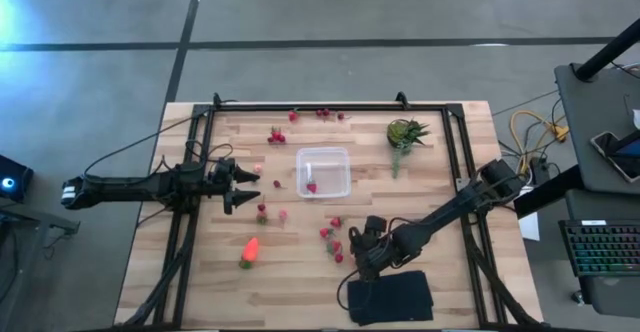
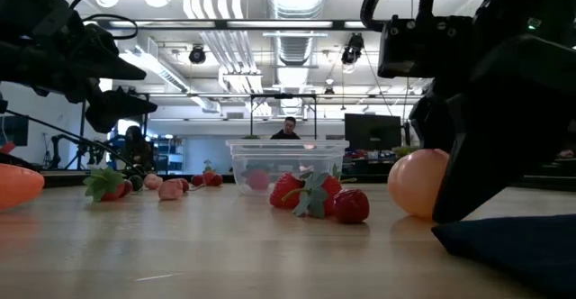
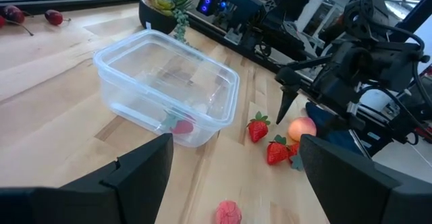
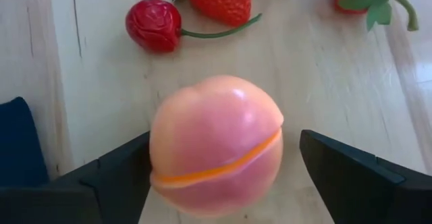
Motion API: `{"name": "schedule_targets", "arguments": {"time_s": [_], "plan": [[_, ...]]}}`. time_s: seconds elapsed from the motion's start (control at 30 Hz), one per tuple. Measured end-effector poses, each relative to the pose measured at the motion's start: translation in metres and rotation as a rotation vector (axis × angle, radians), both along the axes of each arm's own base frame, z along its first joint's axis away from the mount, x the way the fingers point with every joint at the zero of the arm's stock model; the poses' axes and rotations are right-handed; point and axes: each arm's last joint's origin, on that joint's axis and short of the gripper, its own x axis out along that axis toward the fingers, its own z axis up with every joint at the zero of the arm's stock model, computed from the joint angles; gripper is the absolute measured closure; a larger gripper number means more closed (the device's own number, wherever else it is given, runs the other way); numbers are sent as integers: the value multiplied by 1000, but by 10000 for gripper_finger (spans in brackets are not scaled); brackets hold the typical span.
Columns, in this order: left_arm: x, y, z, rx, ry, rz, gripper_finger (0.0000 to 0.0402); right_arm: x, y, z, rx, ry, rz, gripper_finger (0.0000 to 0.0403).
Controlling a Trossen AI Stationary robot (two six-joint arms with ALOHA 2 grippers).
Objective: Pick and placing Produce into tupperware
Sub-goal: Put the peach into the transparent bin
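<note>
Right hand [image 4: 216, 177] open, straddling peach [image 4: 216, 145].

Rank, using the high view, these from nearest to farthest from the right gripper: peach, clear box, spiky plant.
1. peach, right at the right gripper, near the front edge.
2. clear box, mid-table.
3. spiky plant, far back corner.

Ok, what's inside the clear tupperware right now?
The tupperware holds one small red piece near its left wall. The left wrist view shows a green bit on it; its exact kind can't be told. Otherwise empty.
</note>
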Motion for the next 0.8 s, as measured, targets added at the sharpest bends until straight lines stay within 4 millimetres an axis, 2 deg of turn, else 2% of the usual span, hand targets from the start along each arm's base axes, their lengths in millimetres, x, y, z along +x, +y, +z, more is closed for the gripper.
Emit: {"name": "schedule_targets", "arguments": {"time_s": [0.5,0.8], "plan": [[0,0,0,0,0,0,95,10,3,12,-8,-18,-2,152],[0,0,0,0,-1,0,95,8,1,13,-25,16,-4,171]]}}
